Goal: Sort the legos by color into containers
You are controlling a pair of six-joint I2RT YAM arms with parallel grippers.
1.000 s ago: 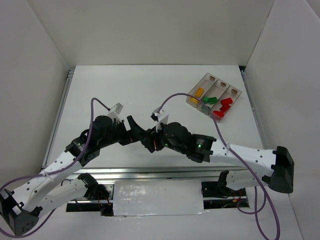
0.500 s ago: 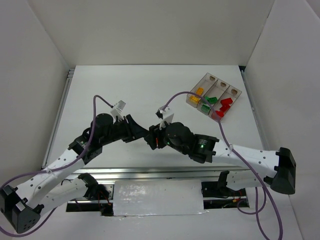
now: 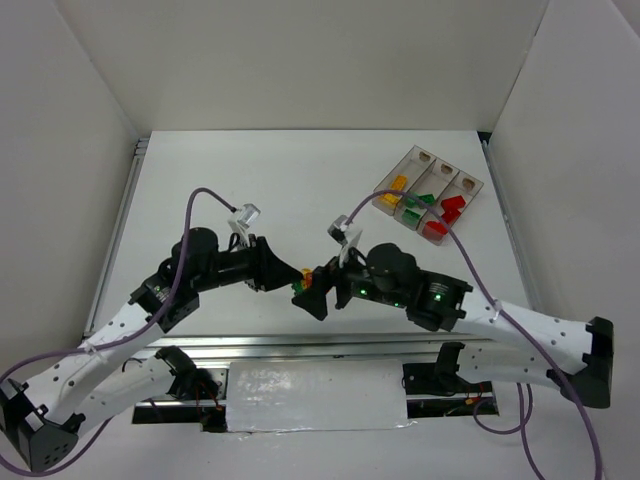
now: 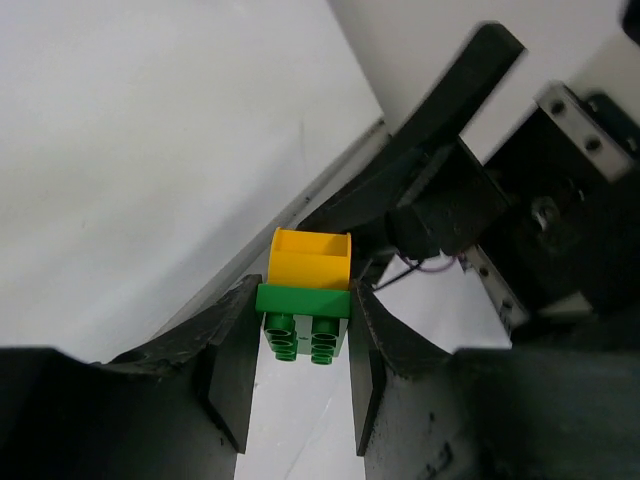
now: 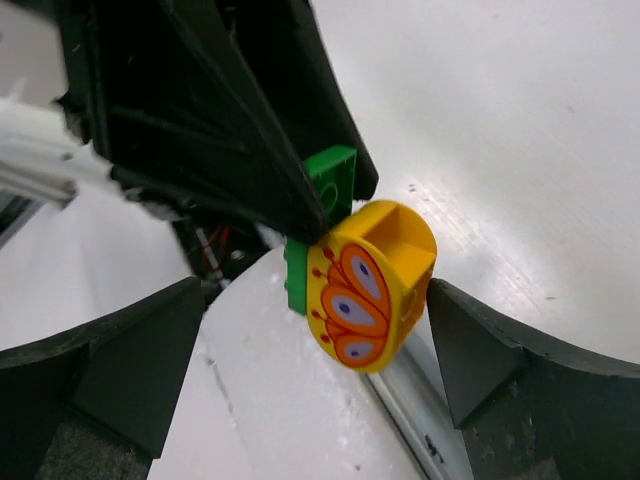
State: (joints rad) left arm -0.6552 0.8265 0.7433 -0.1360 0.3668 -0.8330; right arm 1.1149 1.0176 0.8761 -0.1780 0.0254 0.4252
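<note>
Two legos stuck together hang above the table's near middle: a green brick (image 4: 302, 300) and a rounded yellow brick (image 5: 370, 285) with an orange butterfly print. My left gripper (image 4: 303, 302) is shut on the green brick (image 3: 298, 288). My right gripper (image 5: 315, 300) is open, one finger either side of the yellow brick (image 3: 305, 272), apart from it. The containers (image 3: 478, 185) sit at the far right, a smoky tray with yellow (image 3: 397, 185), green (image 3: 420, 200) and red (image 3: 448, 210) legos in separate compartments.
White walls close in the table on the left, back and right. A metal rail (image 3: 300, 345) runs along the near edge under both arms. Purple cables (image 3: 205, 195) loop above each wrist.
My left gripper has shut on the green brick. My right gripper has opened off the yellow brick, and its arm has shifted right and a little higher.
</note>
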